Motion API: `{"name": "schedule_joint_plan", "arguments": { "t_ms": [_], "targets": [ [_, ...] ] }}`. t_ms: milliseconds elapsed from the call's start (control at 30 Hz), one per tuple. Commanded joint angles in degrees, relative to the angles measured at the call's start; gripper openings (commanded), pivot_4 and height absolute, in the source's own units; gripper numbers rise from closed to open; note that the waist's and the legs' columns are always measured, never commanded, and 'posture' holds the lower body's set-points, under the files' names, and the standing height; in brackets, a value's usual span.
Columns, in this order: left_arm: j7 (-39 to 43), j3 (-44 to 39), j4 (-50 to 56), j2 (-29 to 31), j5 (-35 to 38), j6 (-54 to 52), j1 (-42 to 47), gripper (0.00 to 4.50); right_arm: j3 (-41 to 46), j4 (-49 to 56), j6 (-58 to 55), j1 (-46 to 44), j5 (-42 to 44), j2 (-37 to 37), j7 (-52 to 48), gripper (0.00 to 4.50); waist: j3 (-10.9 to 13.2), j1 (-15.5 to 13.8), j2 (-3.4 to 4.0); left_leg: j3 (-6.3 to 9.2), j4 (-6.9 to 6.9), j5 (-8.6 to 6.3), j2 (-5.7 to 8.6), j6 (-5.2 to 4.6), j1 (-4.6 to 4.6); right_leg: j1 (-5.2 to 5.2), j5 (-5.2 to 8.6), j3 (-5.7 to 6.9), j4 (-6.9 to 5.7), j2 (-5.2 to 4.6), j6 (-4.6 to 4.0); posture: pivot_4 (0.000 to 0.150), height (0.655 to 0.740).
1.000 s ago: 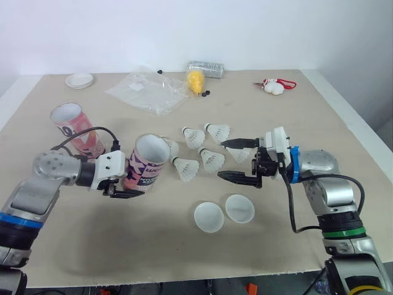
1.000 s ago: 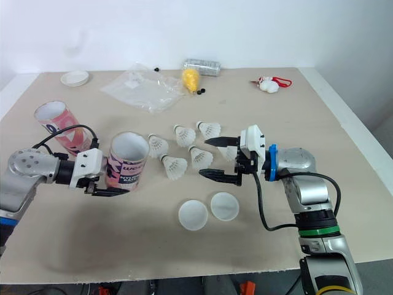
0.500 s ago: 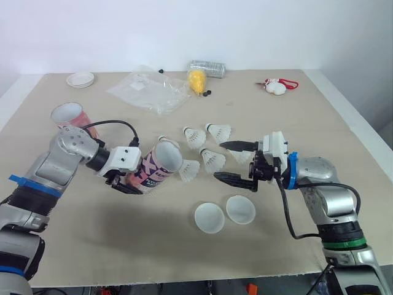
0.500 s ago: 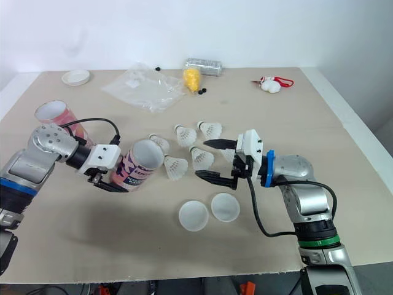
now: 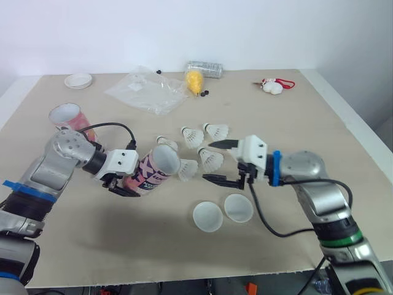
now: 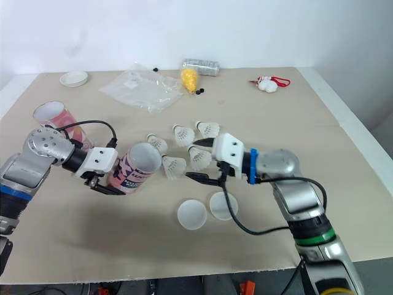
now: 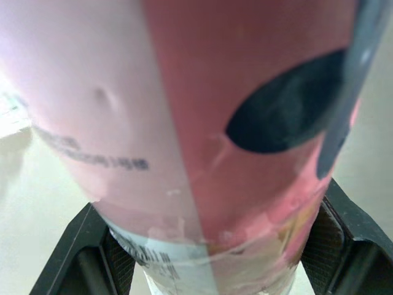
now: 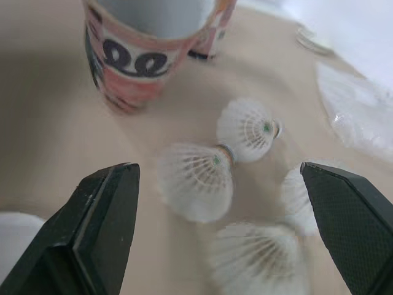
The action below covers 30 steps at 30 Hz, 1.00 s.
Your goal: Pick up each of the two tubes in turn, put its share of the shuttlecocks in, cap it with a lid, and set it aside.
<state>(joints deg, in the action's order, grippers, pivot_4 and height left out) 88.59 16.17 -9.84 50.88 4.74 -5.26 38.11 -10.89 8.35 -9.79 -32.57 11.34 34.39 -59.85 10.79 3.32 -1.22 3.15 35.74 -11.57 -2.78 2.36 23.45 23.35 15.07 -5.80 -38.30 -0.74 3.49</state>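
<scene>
Watching the head camera, I had the left tool [image 5: 130, 182] clamped across the lower body of the pink tube [image 5: 153, 173]. The wrist view backed that up, with a black finger [image 7: 83, 255] pressed on either side of the tube wall. The tube was tipped over at a slant, its open mouth facing the shuttlecocks. I couldn't tell whether its base was clear of the tabletop [image 5: 295, 123].

The nearest shuttlecock [image 5: 187, 169] lay just beside the tube's rim. Four more were scattered close behind it, at [image 5: 210, 160], [image 5: 166, 142], [image 5: 192, 135] and [image 5: 216, 130].

My right tool [image 5: 220, 161] was spread wide and gripping nothing. One finger reached past the far side of the middle shuttlecock and the other sat on the near side. Through its wrist camera the feathered skirts lay in the gap between the fingers, with the tilted tube beyond them.

The second tube [image 5: 69, 116] sat behind the left arm towards the left edge, mouth up, well apart from the shuttlecocks. Two white lids, one [image 5: 207, 216] and the other [image 5: 237, 207], lay side by side on the near part of the tabletop, close to the right tool. A clear plastic bag [image 5: 147, 91] lay at the back.
</scene>
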Motion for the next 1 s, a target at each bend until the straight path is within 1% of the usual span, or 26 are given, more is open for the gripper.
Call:
{"name": "schedule_joint_plan", "arguments": {
  "t_ms": [33,233,300,400,467,567,633,733,867,1000],
  "targets": [
    [1.29,-1.73,1.64,1.41,1.77,-2.68,-0.36,3.07,-1.99,-2.68,2.97,-2.93,-3.39,-0.92,0.47,4.5,0.0,-0.05,0.0,0.02,0.0,0.0,-0.02,0.0,0.01,0.0,0.01,0.02,0.0,0.02,-0.02,0.15,0.74],
    [1.3,-2.36,2.69,1.92,2.61,-4.6,-1.51,3.07,-5.76,-9.19,8.0,-7.63,-10.1,-2.45,1.61,4.5,0.01,-0.12,0.01,0.0,0.02,0.0,-0.03,0.0,0.04,0.0,-0.01,0.0,0.01,0.02,-0.05,0.15,0.74],
    [1.09,-2.59,2.81,2.19,2.82,-4.98,-1.87,3.07,-5.98,-9.91,8.38,-7.89,-10.84,-2.88,1.96,4.5,0.01,-0.11,0.01,0.0,0.01,0.0,-0.03,0.0,0.03,0.02,-0.02,0.0,0.0,0.02,-0.07,0.15,0.74],
    [0.36,-3.3,2.2,2.45,3.05,-4.64,-2.24,3.07,-5.68,-10.33,6.55,-7.8,-10.36,-4.37,2.86,4.5,0.01,-0.07,0.01,0.01,0.0,0.0,-0.05,0.0,0.03,0.02,-0.02,0.01,0.0,0.03,-0.08,0.15,0.74],
    [-0.08,-3.74,1.89,2.56,3.15,-3.97,-2.55,3.07,-4.7,-9.33,3.28,-7.14,-8.04,-6.3,3.49,4.5,0.01,-0.04,0.01,0.01,0.0,0.0,-0.05,0.0,0.03,0.01,-0.19,0.01,0.0,0.04,-0.38,0.15,0.74],
    [-0.47,-4.16,1.87,2.35,3.35,-3.85,-2.64,3.07,-4.75,-7.44,0.2,-5.8,-6.57,-7.92,3.74,4.5,0.01,-0.09,0.01,0.02,0.01,0.0,-0.05,0.0,0.03,0.01,-0.2,0.02,-0.03,0.04,-0.39,0.15,0.74],
    [-1.04,-4.89,2.16,1.99,3.95,-4.21,-2.86,3.07,-4.66,-5.58,-2.49,-4.58,-5.53,-8.88,4.35,4.5,0.0,-0.11,0.01,0.02,0.03,0.0,-0.05,0.0,0.03,0.0,-0.2,0.02,-0.04,0.04,-0.4,0.15,0.74],
    [-2.26,-6.29,2.47,2.0,4.52,-3.34,-4.09,3.07,-1.25,-0.15,-11.37,-3.04,-0.73,-10.52,7.31,4.5,0.01,-0.13,0.01,0.02,0.03,0.0,-0.06,0.0,0.04,0.01,-0.2,0.02,-0.04,0.04,-0.4,0.15,0.74],
    [-3.54,-8.17,1.25,3.54,3.69,0.34,-7.43,3.07,3.03,11.52,-20.38,0.93,5.34,-6.53,6.91,4.5,0.0,-0.38,0.0,0.04,0.02,0.0,-0.06,0.0,0.05,0.02,-0.18,0.04,-0.09,0.04,-0.41,0.15,0.74],
    [-2.04,-7.69,2.66,4.51,3.81,2.26,-8.85,3.07,4.33,20.72,-33.18,3.71,15.03,-4.2,6.95,4.5,0.0,-0.45,0.0,0.05,0.02,0.0,-0.1,0.0,-0.01,0.0,-0.14,0.06,-0.1,0.06,-0.4,0.15,0.74]
  ]
}}
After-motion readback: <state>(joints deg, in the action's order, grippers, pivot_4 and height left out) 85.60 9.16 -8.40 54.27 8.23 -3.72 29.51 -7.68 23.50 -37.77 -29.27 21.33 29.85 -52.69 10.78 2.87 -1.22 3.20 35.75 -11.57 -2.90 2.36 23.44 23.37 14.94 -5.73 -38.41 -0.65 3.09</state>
